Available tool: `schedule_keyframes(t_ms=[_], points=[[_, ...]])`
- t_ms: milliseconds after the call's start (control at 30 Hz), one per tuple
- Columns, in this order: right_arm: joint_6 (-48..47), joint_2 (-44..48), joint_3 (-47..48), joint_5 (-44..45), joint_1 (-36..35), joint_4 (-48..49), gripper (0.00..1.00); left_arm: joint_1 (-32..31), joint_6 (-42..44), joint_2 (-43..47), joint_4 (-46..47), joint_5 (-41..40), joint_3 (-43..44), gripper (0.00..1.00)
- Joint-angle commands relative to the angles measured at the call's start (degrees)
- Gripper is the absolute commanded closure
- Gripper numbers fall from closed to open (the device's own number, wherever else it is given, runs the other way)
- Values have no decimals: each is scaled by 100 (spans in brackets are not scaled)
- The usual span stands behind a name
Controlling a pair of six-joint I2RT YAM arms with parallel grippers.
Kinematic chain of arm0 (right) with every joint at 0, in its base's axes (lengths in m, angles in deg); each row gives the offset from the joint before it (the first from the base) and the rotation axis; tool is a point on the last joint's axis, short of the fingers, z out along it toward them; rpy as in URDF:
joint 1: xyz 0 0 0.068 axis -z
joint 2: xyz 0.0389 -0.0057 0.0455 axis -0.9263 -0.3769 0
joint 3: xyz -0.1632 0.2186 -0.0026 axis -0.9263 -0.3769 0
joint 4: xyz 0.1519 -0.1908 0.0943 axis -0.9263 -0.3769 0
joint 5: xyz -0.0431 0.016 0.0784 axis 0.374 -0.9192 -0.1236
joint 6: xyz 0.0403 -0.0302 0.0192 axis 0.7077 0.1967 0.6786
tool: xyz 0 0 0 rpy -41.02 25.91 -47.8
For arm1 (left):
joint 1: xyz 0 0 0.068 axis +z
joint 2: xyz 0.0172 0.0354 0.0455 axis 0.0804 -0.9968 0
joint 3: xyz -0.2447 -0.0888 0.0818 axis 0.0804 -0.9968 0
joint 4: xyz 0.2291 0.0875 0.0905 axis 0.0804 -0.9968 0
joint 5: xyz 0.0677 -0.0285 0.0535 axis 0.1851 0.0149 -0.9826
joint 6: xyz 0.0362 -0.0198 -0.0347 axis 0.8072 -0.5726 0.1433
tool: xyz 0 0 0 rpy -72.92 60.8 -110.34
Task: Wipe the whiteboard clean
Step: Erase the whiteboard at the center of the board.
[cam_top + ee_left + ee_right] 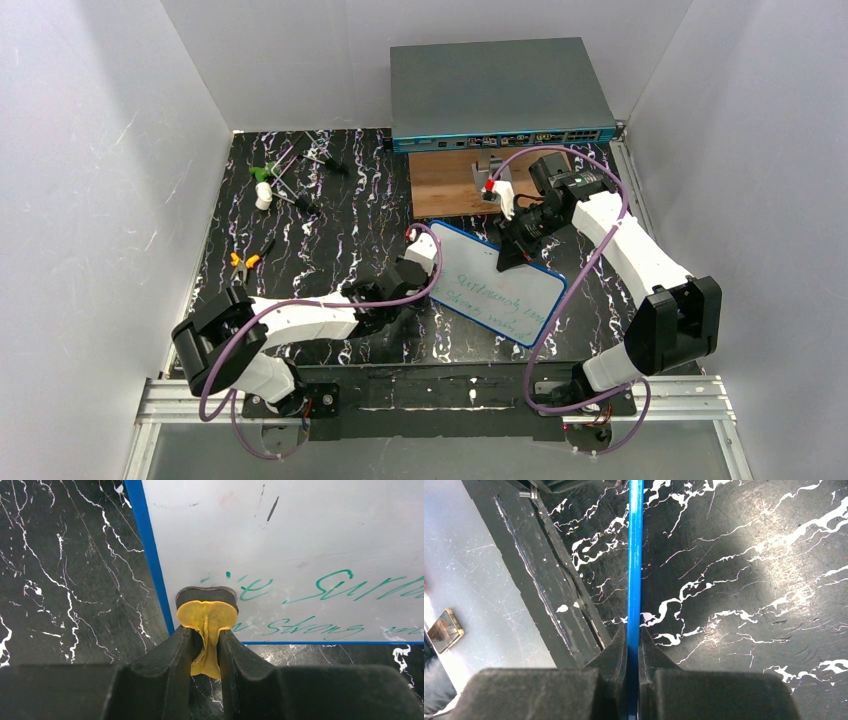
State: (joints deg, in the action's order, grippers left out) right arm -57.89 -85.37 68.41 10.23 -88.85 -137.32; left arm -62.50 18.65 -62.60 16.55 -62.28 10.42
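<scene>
The whiteboard (495, 287), white with a thin blue rim, is held up at a tilt by my right gripper and carries green handwriting (330, 587). My left gripper (414, 266) is at its left corner, shut on a yellow eraser (206, 617). The eraser's dark pad rests on the board just inside the rim, at the start of the writing. My right gripper (516, 250) stands at the board's far edge. In the right wrist view its jaws are shut on the blue rim (635, 555), which runs straight up between the fingers (616, 647). The left wrist view shows the left gripper (205, 637) pinching the eraser.
A large grey box with ports (495, 90) stands at the back, with a wooden plate (450, 182) in front of it. Orange-handled pliers (243, 262) and small green and white tools (264, 186) lie at the left. White walls enclose the black marbled table (340, 230).
</scene>
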Motion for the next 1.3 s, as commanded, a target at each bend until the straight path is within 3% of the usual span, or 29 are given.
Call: schedule_keyframes(t_ms=[0, 333, 567, 900, 1267], points=[[-171, 156, -45, -486, -80, -182, 99, -5, -212, -167, -616, -476, 300, 100], [-188, 156, -50, -490, -80, -203, 99, 287, 28, 241, -873, -49, 1053, 100], [-198, 156, -68, -481, -80, -190, 99, 287, -24, 335, -335, 447, 593, 100], [-198, 182, -114, -496, -80, -190, 99, 287, -315, -233, -677, 370, 124, 100], [-198, 174, -88, -507, -76, -215, 99, 287, 185, 90, -1223, 331, 1305, 100]])
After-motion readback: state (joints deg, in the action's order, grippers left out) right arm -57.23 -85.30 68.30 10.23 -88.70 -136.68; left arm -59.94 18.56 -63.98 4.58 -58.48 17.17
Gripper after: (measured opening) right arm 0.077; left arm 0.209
